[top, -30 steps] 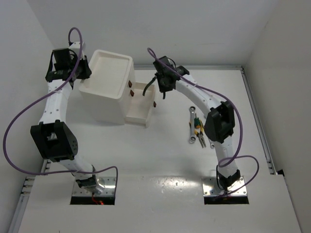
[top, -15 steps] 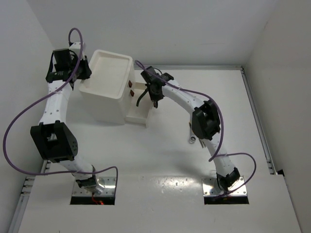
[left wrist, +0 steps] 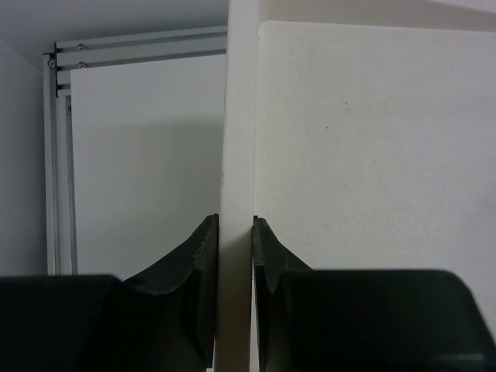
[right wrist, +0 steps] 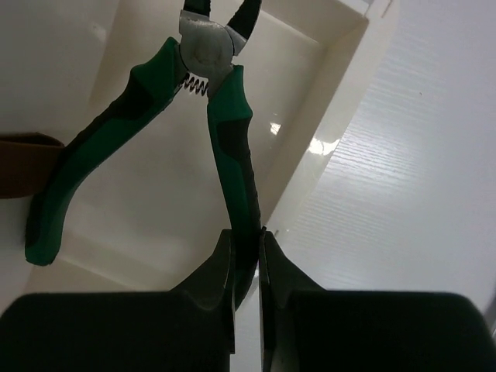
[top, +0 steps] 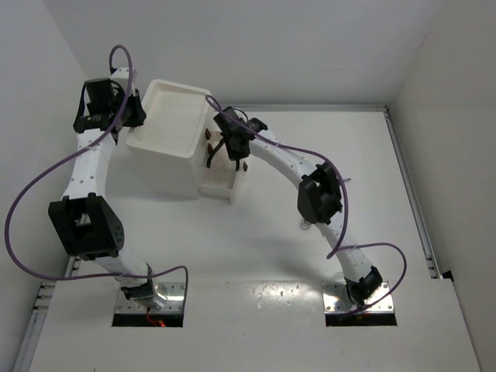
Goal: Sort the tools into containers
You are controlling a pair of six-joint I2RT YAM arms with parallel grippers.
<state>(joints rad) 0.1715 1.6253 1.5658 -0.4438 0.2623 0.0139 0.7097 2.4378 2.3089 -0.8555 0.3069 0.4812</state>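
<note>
right claw (right wrist: 246, 236) is almost closed, both fingers pinched on the end of one green handle of the pliers (right wrist: 225, 147). you hold them by that handle alone. the other handle splays out to the left, with the spring showing between the two. the steel head and dark nose point away from the wrist camera.

the pliers hang over the open drawer (right wrist: 333, 85), inside the line of its walls. you cannot tell whether the nose touches the drawer floor. a red-brown handle (right wrist: 19, 167) shows at the left edge of that view, just beside the free green handle.

from above, your right arm reaches across the worktop (top: 256, 256). it puts the claw (top: 226, 147) over the drawer (top: 219, 186), which is pulled out from the front of the cabinet (top: 167, 167).

left claw (left wrist: 235, 229) is closed on a white wall of the cabinet, with one finger pressed to each face. in the top view it sits at the cabinet's left side (top: 133, 115), just beside the tray (top: 174, 116).

a small bit of a metal tool (top: 308, 226) shows on the worktop under your right arm's elbow, and the rest of it is hidden.
</note>
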